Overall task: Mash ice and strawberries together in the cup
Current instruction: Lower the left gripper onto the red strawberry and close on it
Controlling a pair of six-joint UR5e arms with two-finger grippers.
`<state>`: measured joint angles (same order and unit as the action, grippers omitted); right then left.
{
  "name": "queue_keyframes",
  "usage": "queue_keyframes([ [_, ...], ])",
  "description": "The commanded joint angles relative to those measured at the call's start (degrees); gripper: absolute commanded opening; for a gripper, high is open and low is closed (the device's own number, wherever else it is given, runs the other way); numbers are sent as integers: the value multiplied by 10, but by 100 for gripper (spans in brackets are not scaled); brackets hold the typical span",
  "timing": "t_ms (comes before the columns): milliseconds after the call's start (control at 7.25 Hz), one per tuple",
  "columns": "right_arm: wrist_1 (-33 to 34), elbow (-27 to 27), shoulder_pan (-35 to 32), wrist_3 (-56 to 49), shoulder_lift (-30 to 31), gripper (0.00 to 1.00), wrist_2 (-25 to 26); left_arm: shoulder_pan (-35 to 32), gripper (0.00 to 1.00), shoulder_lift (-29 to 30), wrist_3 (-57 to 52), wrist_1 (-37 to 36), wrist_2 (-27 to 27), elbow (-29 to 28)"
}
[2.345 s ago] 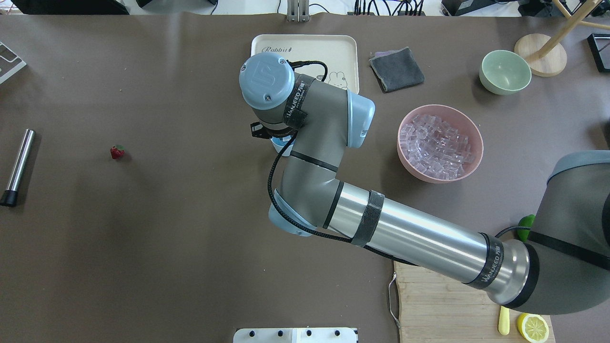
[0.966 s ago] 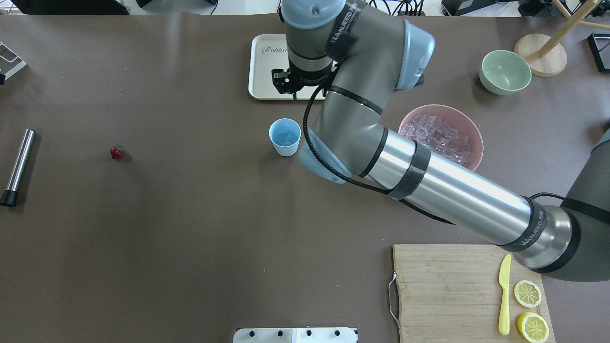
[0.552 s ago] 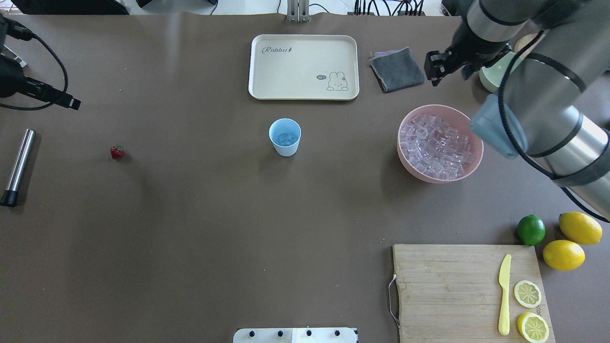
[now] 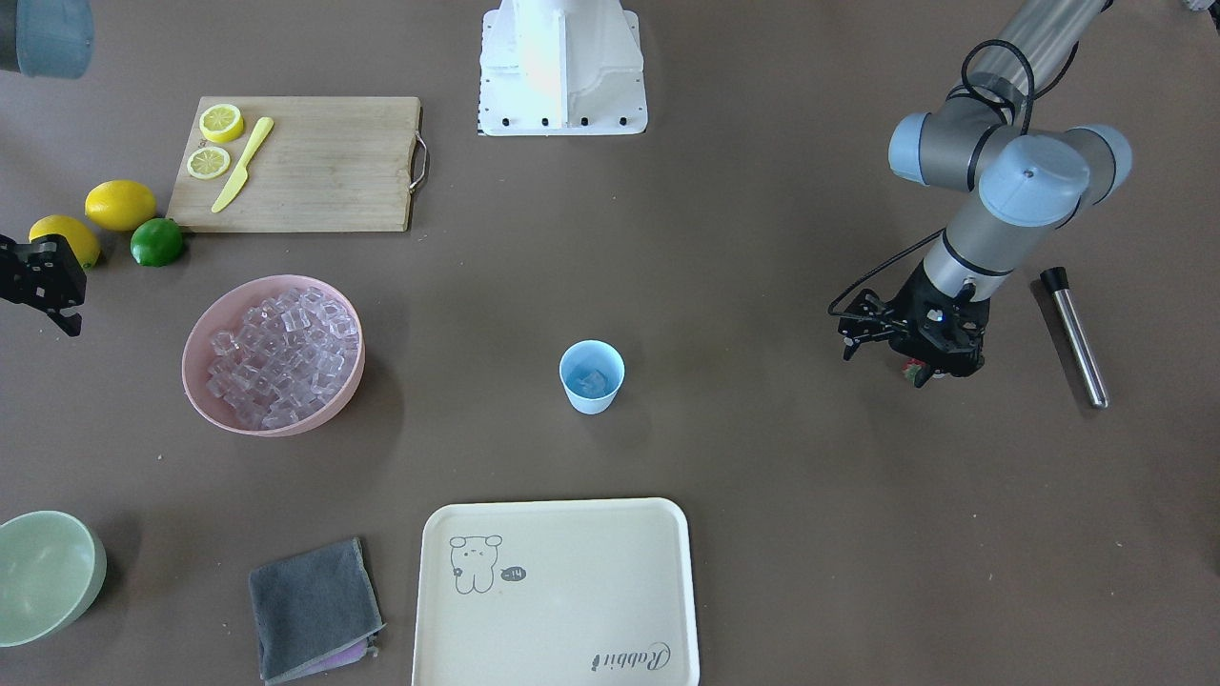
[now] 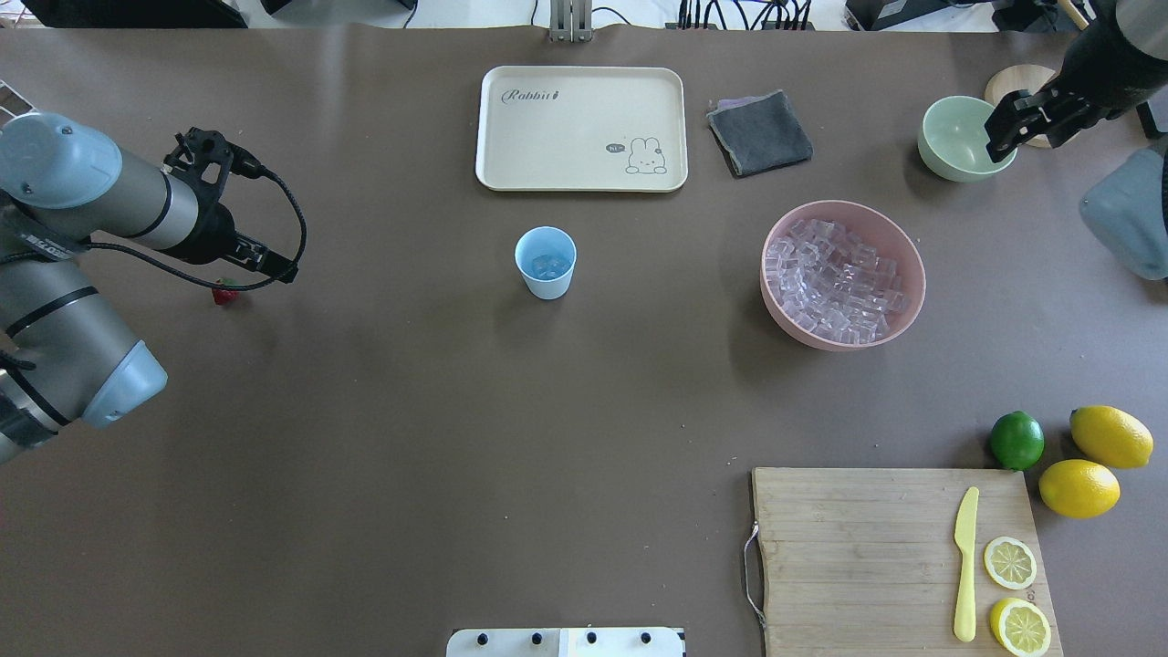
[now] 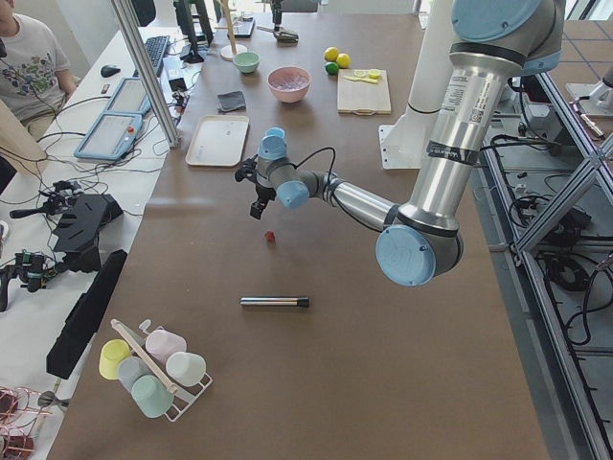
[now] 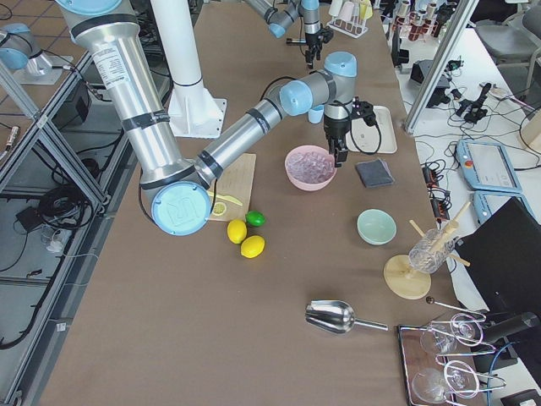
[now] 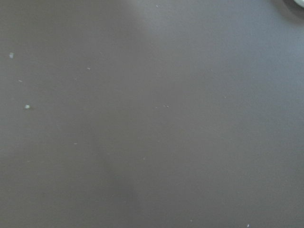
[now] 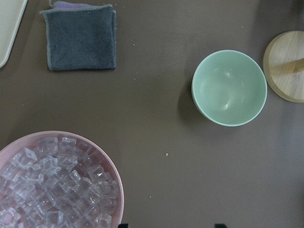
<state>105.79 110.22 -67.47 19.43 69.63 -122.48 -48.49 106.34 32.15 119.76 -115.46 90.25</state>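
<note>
The light blue cup (image 5: 546, 263) stands mid-table with a few ice cubes (image 5: 548, 266) inside it. More ice (image 5: 839, 278) fills the pink bowl (image 5: 909, 292) to its right. At the left of the table lies the small red strawberry (image 5: 223, 294). My left gripper (image 4: 939, 370) hangs just above it, fingers apart and nothing held. The left wrist view shows only blurred table. My right gripper (image 5: 999, 137) is far right, beside the pale green bowl (image 5: 954, 137). Its fingertips (image 9: 123, 225) stand wide apart, so it is open and empty.
A metal rod (image 4: 1075, 338) lies beyond the strawberry, near the table's left end. A cream tray (image 5: 584, 128) and a grey cloth (image 5: 759, 132) sit at the far edge. The cutting board (image 5: 867, 557) with knife and lemon slices, a lime (image 5: 1016, 440) and lemons are front right.
The right arm has swung from over the cup to the far right by the green bowl, leaving ice in the cup. The left arm has come in over the strawberry.
</note>
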Motion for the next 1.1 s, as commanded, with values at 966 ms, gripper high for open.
queue_keyframes([
  [966, -5, 1, -13, -28, 26, 70, 0, -7, 80, -21, 4, 60, 17, -68],
])
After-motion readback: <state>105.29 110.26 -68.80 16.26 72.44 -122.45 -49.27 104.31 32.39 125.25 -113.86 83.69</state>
